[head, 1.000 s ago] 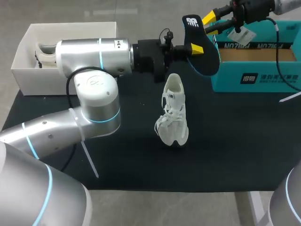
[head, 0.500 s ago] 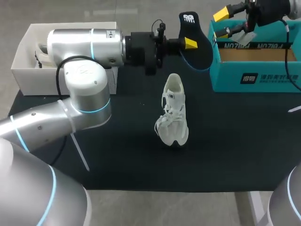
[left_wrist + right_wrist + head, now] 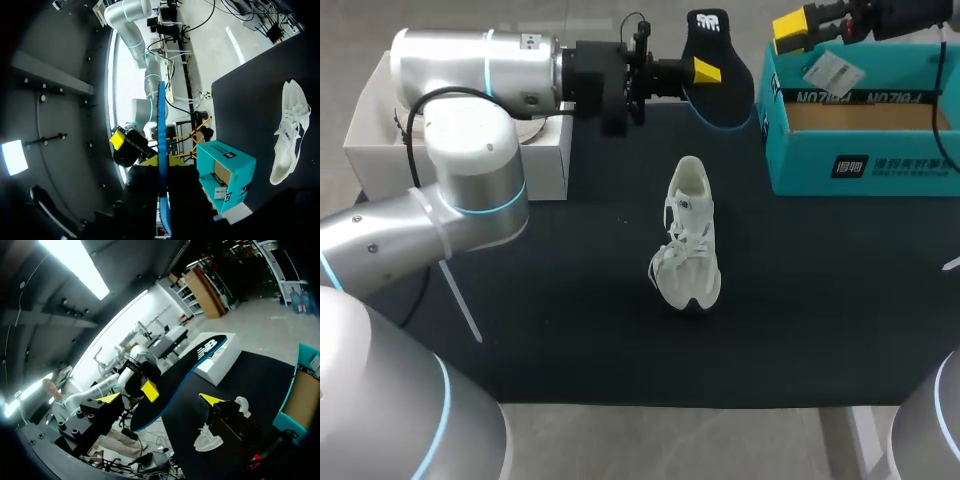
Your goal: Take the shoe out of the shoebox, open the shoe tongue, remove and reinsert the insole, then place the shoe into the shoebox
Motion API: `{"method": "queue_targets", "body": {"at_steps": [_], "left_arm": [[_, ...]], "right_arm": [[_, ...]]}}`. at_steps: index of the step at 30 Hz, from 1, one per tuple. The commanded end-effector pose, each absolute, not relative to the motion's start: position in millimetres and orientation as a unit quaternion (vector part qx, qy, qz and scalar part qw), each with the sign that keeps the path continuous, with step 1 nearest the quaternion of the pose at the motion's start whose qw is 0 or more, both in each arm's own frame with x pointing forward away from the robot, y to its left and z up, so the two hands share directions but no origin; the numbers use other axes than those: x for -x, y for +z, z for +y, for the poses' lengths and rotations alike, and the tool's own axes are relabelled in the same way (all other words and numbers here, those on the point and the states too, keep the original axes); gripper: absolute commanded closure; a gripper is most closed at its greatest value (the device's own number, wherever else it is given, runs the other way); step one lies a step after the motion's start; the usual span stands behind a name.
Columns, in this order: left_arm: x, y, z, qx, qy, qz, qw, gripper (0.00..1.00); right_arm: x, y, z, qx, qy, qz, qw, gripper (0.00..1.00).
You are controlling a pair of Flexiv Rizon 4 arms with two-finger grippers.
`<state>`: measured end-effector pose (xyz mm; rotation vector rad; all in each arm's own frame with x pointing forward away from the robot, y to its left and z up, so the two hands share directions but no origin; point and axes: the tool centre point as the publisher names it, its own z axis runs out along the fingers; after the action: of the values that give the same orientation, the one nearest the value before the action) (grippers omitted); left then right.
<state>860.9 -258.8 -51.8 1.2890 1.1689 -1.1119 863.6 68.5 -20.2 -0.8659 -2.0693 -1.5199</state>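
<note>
**A:** Shoe first: where is it?

**B:** On the counter, mid-way across, its long axis running from the far side towards the robot.

**A:** And the insole?

**B:** Pinched in the left end effector, held over the far edge. The shoe lies nearer the robot from there.

**A:** Which arm is nearer?

**B:** The left, I'd judge. The right end effector hangs wide and empty over the teal shoebox.

Black mat over the table, open white box at its far-left corner.
</note>
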Motion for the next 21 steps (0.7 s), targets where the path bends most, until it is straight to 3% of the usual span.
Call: {"method": "queue_targets", "body": {"at_steps": [1, 21], "left_arm": [[-856.5, -46.3, -252.3, -0.539, -0.46, 0.488, 0.509, 1.0], [-852.4, -42.2, -245.4, -0.53, -0.462, 0.501, 0.506, 1.0]], "right_arm": [[-853.1, -21.1, 66.5, 0.314, -0.551, -0.748, 0.196, 0.0], [-838.0, -33.4, 56.5, 0.303, -0.553, -0.754, 0.186, 0.0]]}}
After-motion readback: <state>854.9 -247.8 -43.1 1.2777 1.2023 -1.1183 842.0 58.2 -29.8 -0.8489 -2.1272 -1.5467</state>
